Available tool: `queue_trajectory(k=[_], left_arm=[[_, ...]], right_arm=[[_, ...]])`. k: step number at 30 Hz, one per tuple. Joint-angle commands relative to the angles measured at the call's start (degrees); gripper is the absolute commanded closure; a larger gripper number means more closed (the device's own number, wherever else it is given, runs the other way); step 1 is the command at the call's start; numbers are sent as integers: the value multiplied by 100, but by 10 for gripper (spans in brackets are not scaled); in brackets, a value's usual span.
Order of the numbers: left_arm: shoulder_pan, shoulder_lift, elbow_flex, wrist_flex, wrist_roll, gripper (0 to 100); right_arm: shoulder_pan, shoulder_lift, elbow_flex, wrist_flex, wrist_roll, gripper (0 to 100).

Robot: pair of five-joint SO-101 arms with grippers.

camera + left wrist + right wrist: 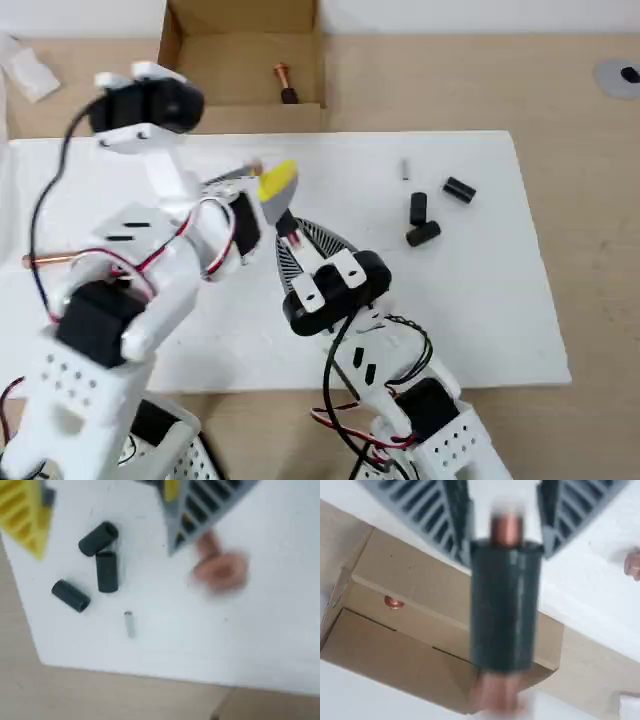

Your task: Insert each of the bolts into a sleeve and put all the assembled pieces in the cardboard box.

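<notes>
Currently: white board [480, 330] lies on the table [590, 200], hard up against the front wall of the cardboard box [215, 70]. Both arms are over the board on the side facing the box. The left arm [130, 290] is the bigger mass, off the box's left corner. The right arm [335, 285] stands at the board edge farthest from the box and points toward it.

The left claw [265, 180] has one yellow finger [22, 515] and one grey finger [210, 510]. It sits just short of the box front, jaws spread wide, nothing between them. The right claw [504, 535] is a bit farther from the box, clamped on a black sleeve [506, 605]. A copper bolt [506, 527] runs through that sleeve and sticks out both ends. The piece is outside the box.

Inside the box, one assembled piece [284, 83] lies near the right wall.

Three loose sleeves [418, 208] sit in a cluster on the board, well off to the right of the box. Two of them touch or nearly touch, the third is just beside. A small grey pin [405, 170] lies between that cluster and the box-side board edge.

A copper blur [220, 570] shows next to the left claw's grey finger. It is probably the end of the bolt in the right claw, but too smeared to be sure. A loose bolt [48, 260] lies on the board well away from the box, on its left side, partly under the left arm.
</notes>
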Motion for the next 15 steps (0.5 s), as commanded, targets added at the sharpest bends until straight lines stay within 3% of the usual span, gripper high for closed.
queue_trajectory(k=[1, 15], left_arm=[[18, -110, -774, 237, -70, 811], [-299, -101, -1108, 378, 97, 812]], right_arm=[[119, -716, -92, -123, -53, 989], [295, -716, -84, -114, -53, 989]])
